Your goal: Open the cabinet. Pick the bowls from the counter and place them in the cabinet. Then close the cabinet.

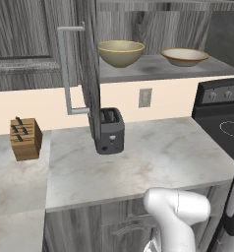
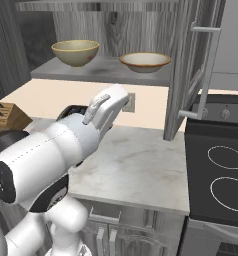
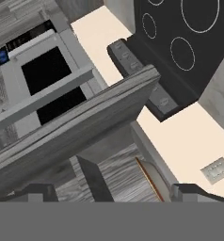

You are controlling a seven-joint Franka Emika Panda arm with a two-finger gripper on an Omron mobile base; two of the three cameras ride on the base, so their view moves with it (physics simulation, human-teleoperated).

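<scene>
Two bowls are sitting on the grey shelf (image 1: 153,69) inside the cabinet (image 2: 183,70), both doors swung open. Deep olive-yellow bowl (image 1: 121,52) is on the left, the shallower tan-rimmed bowl (image 1: 184,56) on the right w/ a clear gap between them, both upright. From the right base view it's the same pair, olive one further left.

Hard-to-see stuff: left door (image 1: 92,74) is edge-on in the left base view, so you mostly get its thin edge and the bar handle (image 1: 67,71) sticking out. It also covers part of the toaster (image 1: 109,130) behind it. Right door is similar in the right base view, edge-on w/ its handle (image 2: 206,70) toward the stove (image 2: 216,170). Robot's forearm blocks a chunk of the counter (image 2: 136,170) there, and the knife block (image 1: 25,139) is cut off at the left edge in that view. Wall outlet (image 1: 145,97) is half hidden behind the arm too.

Gripper (image 3: 118,192): in the hand view just the two dark tips poke up at the bottom, far apart, so jaws are wide w/ nothing between them. That cam is rolled; it looks past the door edge, and only a sliver of the tan-rimmed bowl's rim shows. Stove knobs are too small to read.

Counter has the toaster and knife block on it.
</scene>
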